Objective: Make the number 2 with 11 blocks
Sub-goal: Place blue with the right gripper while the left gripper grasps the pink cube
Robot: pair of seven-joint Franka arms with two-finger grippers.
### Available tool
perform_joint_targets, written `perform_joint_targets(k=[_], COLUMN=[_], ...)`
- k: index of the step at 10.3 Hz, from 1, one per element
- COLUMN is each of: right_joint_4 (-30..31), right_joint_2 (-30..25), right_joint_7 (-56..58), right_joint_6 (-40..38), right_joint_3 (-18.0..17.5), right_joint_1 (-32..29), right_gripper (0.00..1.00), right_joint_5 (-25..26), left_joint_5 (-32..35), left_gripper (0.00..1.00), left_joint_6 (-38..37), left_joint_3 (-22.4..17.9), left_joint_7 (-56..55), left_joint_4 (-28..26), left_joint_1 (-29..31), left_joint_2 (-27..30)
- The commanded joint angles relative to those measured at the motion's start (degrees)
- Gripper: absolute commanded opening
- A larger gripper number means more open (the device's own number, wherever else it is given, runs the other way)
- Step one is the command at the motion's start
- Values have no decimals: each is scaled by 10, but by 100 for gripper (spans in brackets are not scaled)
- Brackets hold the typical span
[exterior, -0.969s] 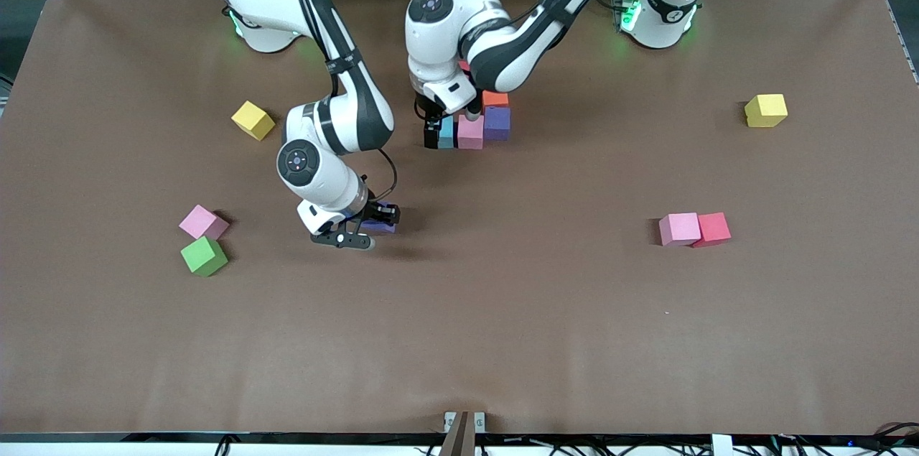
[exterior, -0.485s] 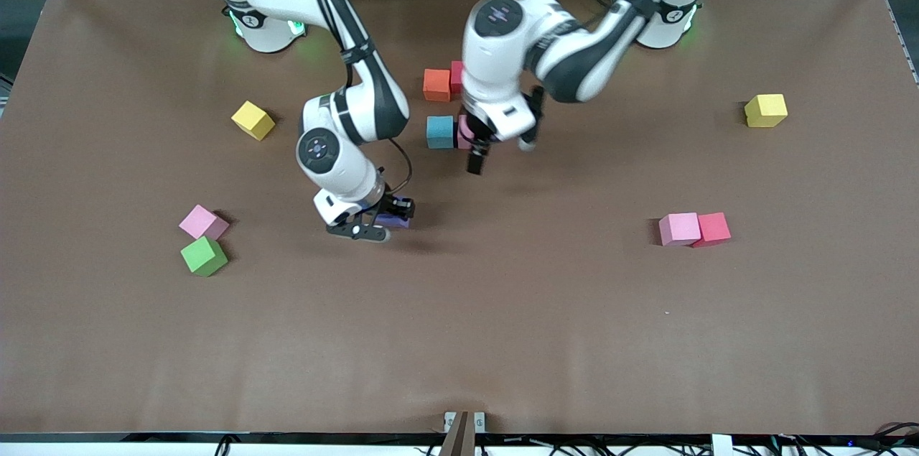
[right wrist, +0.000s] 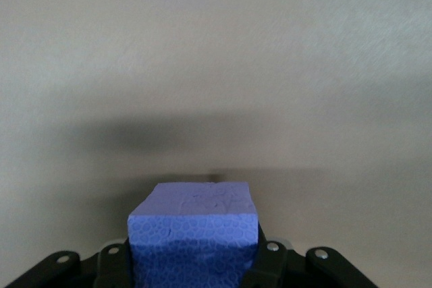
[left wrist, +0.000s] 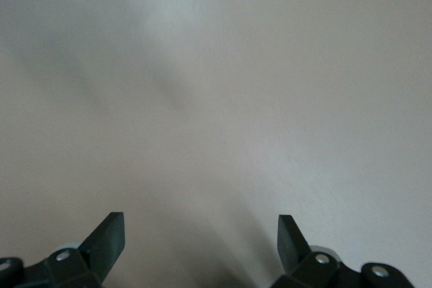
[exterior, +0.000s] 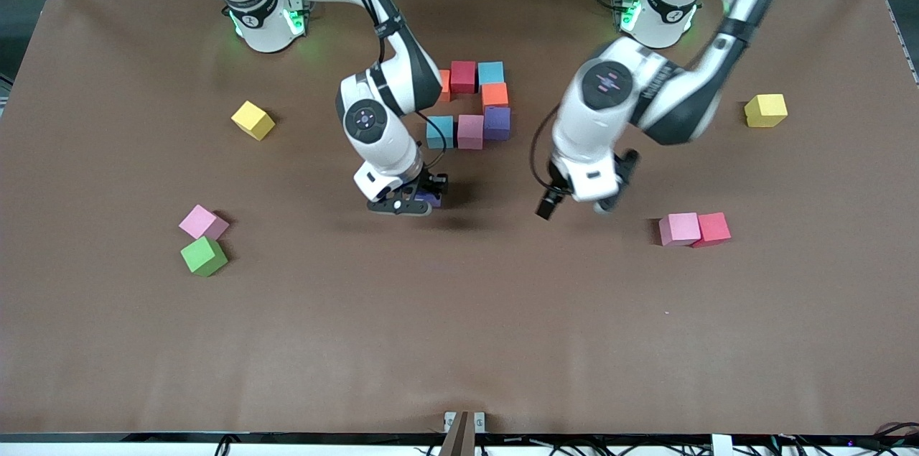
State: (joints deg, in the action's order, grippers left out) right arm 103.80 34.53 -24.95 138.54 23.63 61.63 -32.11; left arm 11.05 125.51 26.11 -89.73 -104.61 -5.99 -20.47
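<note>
seven blocks already set in the partial figure on the desk; eighth in transit. right gripper with fingers pinching a purple block, up over bare desk just short of the light blue block ending the lower row. next: carry on toward that end and set it touching. left gripper with fingers spread and empty, over bare desk near the pink block and red block, probably the next pick.

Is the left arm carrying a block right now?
No: in the left wrist view the left gripper has its jaws wide apart with only bare table between them.
</note>
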Motion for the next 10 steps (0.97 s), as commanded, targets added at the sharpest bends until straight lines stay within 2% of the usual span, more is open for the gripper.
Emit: perform_joint_targets(k=[1, 3, 4, 6, 7, 10], right_joint_4=[41, 52, 55, 52, 48, 51], right_joint_2=[-12, -13, -13, -14, -17, -23], right_joint_7=[-18, -24, -50, -177, -233, -255], right_joint_6=[52, 59, 58, 45, 17, 15], right_joint_3=[6, 8, 8, -1, -16, -25], right_joint_1=[30, 45, 53, 56, 53, 55], right_gripper=[7, 7, 7, 6, 6, 6], right_joint_5=[5, 9, 35, 175, 227, 233], left_joint_5=[-30, -34, -37, -37, -36, -25], left_gripper=[100, 100, 100, 100, 100, 100], left_joint_6=[-55, -82, -88, -88, -88, -88], left_joint_3=[11, 11, 11, 10, 10, 7], left_joint_7=[179, 315, 378, 499, 558, 693], left_joint_4=[-13, -14, -16, -22, -26, -24], left_joint_1=[76, 138, 163, 209, 227, 237], left_joint_2=[27, 28, 27, 22, 21, 8])
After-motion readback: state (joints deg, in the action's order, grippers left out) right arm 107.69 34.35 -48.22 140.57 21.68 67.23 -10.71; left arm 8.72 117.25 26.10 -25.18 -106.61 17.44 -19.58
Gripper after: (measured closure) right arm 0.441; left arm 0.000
